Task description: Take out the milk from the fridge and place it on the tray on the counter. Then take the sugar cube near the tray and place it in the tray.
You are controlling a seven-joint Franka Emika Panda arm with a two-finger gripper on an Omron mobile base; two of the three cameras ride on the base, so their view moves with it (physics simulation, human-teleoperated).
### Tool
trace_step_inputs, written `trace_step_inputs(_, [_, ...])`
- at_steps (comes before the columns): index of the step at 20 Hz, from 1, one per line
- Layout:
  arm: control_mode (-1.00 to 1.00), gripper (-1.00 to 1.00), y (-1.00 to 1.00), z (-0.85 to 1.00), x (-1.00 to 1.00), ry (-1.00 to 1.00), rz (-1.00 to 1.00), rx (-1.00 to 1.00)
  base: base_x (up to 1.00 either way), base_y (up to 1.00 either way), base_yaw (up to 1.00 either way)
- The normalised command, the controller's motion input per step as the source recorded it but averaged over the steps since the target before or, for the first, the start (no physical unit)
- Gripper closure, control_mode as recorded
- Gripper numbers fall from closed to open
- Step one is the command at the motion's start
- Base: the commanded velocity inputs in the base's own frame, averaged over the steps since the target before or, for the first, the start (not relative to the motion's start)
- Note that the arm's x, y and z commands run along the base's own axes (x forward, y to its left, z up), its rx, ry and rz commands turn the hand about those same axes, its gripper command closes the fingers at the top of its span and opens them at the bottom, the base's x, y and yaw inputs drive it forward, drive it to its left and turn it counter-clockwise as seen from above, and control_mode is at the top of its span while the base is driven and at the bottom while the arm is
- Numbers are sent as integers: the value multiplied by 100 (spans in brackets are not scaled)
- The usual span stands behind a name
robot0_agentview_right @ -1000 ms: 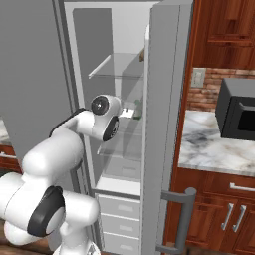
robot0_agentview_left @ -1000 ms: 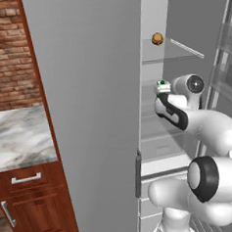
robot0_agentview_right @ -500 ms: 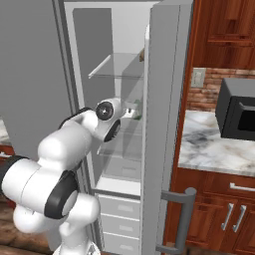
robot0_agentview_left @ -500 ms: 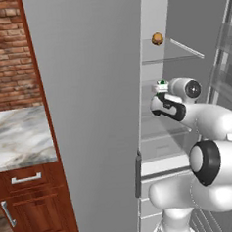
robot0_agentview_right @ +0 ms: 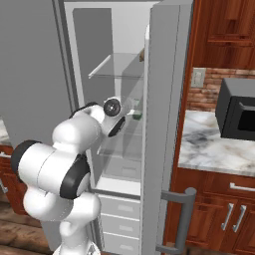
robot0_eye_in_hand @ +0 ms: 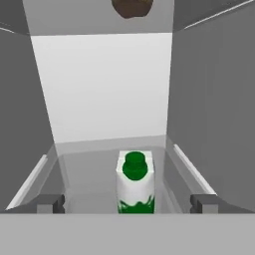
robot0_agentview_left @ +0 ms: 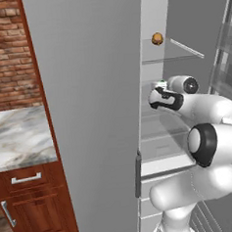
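Gripper: the gripper [robot0_eye_in_hand: 127, 203] is spread wide with nothing between its tips, which rise at the lower left and lower right of the hand view; in the left base view it [robot0_agentview_left: 158, 96] sits at centre right, reaching into the fridge [robot0_agentview_left: 88, 115].
Milk: the milk [robot0_eye_in_hand: 135, 182] stands upright at bottom centre of the hand view, between the two tips and a little beyond them, green cap up; only a speck of green shows past the hand in the right base view [robot0_agentview_right: 136, 116].
Step in hand: closing in on the carton, not yet gripped, by my reading.
Doing it well: keep the carton centred between the tips, go in level along the shelf [robot0_eye_in_hand: 89, 177], and close on the white body below the cap, not on the cap itself.
Edges: shelf rails run along the left and right of the carton in the hand view; the spread tips look near them, though how near is hard to judge here.
Above: a brown ball [robot0_agentview_left: 157, 38] rests on the upper shelf, at top centre of the hand view, well apart from the carton.
Open room: bare shelf lies behind and beside the carton; the straight way back out past the open door [robot0_agentview_right: 162, 124] looks free.
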Motion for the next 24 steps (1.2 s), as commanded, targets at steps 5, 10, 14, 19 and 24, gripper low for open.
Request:
trace_step_inputs(5, [-100, -100, -3, -12, 20, 0, 0, 0, 0, 0, 0])
trace_step_inputs(10, [-100, -100, -9, -7, 16, 0, 0, 0, 0, 0, 0])
trace_step_inputs(14, [-100, -100, -7, -15, 17, -1, 0, 0, 0, 0, 0])
trace_step_inputs(19, [-100, -100, -1, -26, 20, -2, 0, 0, 0, 0, 0])
trace_step_inputs(24, [-100, -100, -4, -17, 19, -5, 0, 0, 0, 0, 0])
